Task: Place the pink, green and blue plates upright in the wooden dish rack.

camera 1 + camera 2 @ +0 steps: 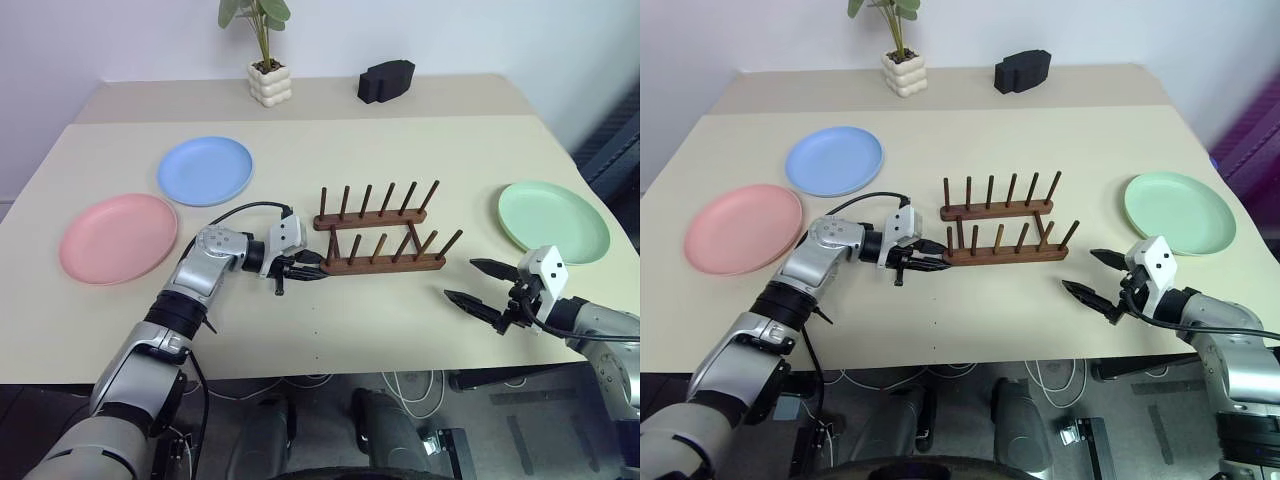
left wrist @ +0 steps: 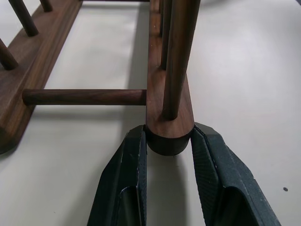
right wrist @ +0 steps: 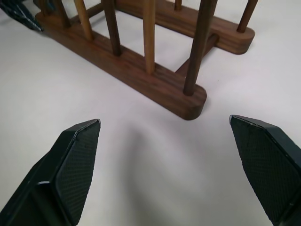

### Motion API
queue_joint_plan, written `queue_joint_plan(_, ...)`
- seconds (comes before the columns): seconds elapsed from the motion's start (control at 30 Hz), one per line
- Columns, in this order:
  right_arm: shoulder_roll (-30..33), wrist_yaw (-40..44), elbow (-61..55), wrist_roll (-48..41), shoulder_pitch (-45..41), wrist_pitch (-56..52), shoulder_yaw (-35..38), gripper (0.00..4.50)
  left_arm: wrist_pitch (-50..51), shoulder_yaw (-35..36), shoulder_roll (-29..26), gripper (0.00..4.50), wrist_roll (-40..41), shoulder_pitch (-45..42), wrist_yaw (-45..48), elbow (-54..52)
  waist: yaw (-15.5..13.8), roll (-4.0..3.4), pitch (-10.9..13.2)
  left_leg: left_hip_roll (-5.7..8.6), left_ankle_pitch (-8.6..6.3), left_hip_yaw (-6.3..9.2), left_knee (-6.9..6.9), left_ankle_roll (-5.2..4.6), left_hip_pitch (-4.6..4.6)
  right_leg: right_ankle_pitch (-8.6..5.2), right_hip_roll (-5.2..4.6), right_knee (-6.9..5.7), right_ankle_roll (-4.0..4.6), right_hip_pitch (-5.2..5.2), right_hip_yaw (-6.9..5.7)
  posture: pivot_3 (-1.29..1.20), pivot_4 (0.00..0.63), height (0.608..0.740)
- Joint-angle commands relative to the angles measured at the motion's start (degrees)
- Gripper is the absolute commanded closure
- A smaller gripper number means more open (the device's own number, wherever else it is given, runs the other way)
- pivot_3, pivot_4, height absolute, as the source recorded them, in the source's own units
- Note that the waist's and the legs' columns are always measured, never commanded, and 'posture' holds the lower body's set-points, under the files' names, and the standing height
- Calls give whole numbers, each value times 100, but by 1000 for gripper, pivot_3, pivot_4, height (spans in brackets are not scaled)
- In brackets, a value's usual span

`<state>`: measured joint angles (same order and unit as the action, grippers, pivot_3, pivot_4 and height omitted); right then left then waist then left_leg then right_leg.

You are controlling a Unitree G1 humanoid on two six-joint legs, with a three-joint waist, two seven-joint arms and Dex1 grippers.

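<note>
Wooden dish rack (image 1: 381, 237) stands empty near the middle of the table (image 1: 330, 320), its two rails of upright pegs bearing no plate. Left gripper (image 2: 170, 141) is at the rack's left end: in the left wrist view its two black fingers (image 2: 127, 174) sit either side of the rounded end of the near rail and appear to touch it, so the gripper reads as clasping the rail end, though how firmly cannot be confirmed. Right gripper (image 1: 476, 284) hovers low over the table just right of the rack, fingers spread wide and holding nothing. Pink plate (image 1: 118, 238) and blue plate (image 1: 205, 170) lie flat on the left side of the table, near each other; green plate (image 1: 553, 221) lies flat on the far right. All three are well apart from the rack, so no placement has begun. Risks, in my judgement: the rack looks light, and a pull or twist from the left gripper could drag or skew it, or tip it. If the fingers slip off the rounded rail end, the rack may jerk. The flat, shallow plates offer little edge to grasp, so a pick-up may push them across the table.
</note>
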<state>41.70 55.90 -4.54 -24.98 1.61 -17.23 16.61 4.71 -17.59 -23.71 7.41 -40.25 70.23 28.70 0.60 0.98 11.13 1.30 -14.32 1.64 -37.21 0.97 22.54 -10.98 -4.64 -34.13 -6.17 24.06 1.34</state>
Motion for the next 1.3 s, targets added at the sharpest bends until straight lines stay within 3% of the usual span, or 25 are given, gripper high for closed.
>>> queue_joint_plan(0.03, 11, -57, -180, -41, -90, 18, -4, 0, 45, 219, -64, 1792, -37, -45, -181, -94, 1, 0, 0, 0, 0, 0, 0, 0, 0, 0, 0, 0, 0, 0, 0, 0, 150, 735)
queue_joint_plan(0.1, 30, -51, -156, -28, -124, 8, -55, 0, 60, 258, -147, 850, -89, 49, -299, -190, 5, 0, 0, 0, 0, 0, 0, 0, 0, 0, 0, 0, -1, 0, 0, 0, 150, 735)
queue_joint_plan(0.13, 49, -39, -138, -18, -137, 7, -80, 0, 125, 295, -204, 850, -107, 133, -394, -282, 8, 0, 0, 0, 0, 1, 1, 0, 0, 0, 0, -1, -1, 0, 0, 0, 150, 735)
queue_joint_plan(0.2, 94, 24, -89, 1, -162, -16, -155, 536, 504, 458, -342, 774, 75, 405, -458, -687, 26, 0, 0, -2, 0, 1, 2, 0, -1, 4, 0, -1, -7, 0, 0, 0, 150, 735)
queue_joint_plan(0.23, 110, 49, -74, 11, -169, -13, -184, 829, 631, 513, -388, 1346, 139, 512, -461, -867, 23, 0, 0, -4, -1, 0, 2, -1, -2, 4, 0, -1, -8, 1, 0, 0, 150, 735)
queue_joint_plan(0.37, 149, 159, -101, 17, -161, -38, -300, 2822, 1169, 664, -590, 3215, 437, 1068, -377, -1840, 9, 0, 0, -12, -1, 0, 1, -1, -1, 2, -1, -3, -3, 2, 1, 0, 150, 735)
queue_joint_plan(0.43, 147, 194, -124, 27, -174, -55, -353, 3971, 1438, 690, -657, 4362, 625, 1325, -334, -2320, -10, 0, 0, -12, -1, 1, 1, -1, -1, 0, -3, -3, -1, 1, 1, 0, 150, 735)
queue_joint_plan(0.47, 151, 214, -132, 44, -183, -60, -393, 4475, 1583, 668, -696, 4500, 715, 1459, -302, -2580, -9, 0, 0, -12, -1, 2, 0, -1, 0, -1, -3, -2, 1, 1, 0, 0, 150, 735)
queue_joint_plan(0.63, 130, 92, -35, 373, -288, 56, -659, 4475, 1988, 208, -665, 4500, 529, 1823, -581, -3454, -6, 0, 0, -13, -1, 2, 0, -1, -1, -2, -3, -1, 3, 0, 0, 0, 150, 735)
queue_joint_plan(0.87, -31, -260, 327, 887, -625, 333, -1037, 4475, 1605, -363, -135, 4500, -242, 1766, -1533, -3205, -2, 0, -1, -4, -1, 0, -1, -1, -1, -2, 1, -1, 3, -1, 0, 0, 150, 735)
queue_joint_plan(1.0, -184, -681, 740, 1371, -913, 634, -1282, 4475, 1691, -252, 325, 4500, -584, 1644, -2472, -2634, -6, 1, -3, -1, -1, 0, -8, -1, -8, -1, -1, 0, 3, -10, 1, 0, 150, 735)
queue_joint_plan(1.3, -458, -1016, 1389, 1759, -1362, 1115, -1519, 4475, 1733, -109, 613, 4500, -527, 1597, -2932, -2519, 15, 1, -8, -2, -1, 4, -11, -1, -23, -1, 2, -1, 3, -29, -2, 0, 150, 735)
